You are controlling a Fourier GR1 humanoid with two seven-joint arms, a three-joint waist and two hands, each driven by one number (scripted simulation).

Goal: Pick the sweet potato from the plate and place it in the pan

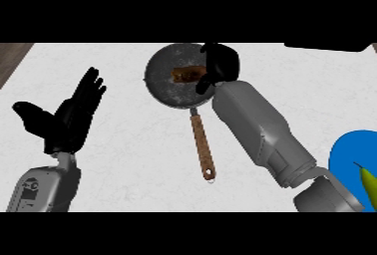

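Big white counter (132,164) takes up most of the head view, with a strip of darker wood at the far left corner. Loads of bare surface in the middle and lower half, so there's plenty of room to pull an arm back toward the near edge.

Next biggest thing is the right forearm, running diagonally up to the right hand (219,62), which sits over the right rim of the pan (173,77). Fingers look curled downward at the rim, but I can't tell whether they're pinching anything.

The left hand (70,117) is parked at the left, fingers straight and spread, thumb out, just resting.

The blue plate (350,154) pokes in at the right edge with something yellow-green (366,179) on it.

The pan is dark grey, wooden handle (202,147) pointing toward the robot. The sweet potato (188,73) is the small brown lump lying inside it, right beside the right hand's fingers.

Risk, I reckon: if a curled finger catches the rim or the potato when the hand lifts, the pan could swing or the potato could come back out. The forearm also hangs close to the handle, so a sideways retreat might clip it.
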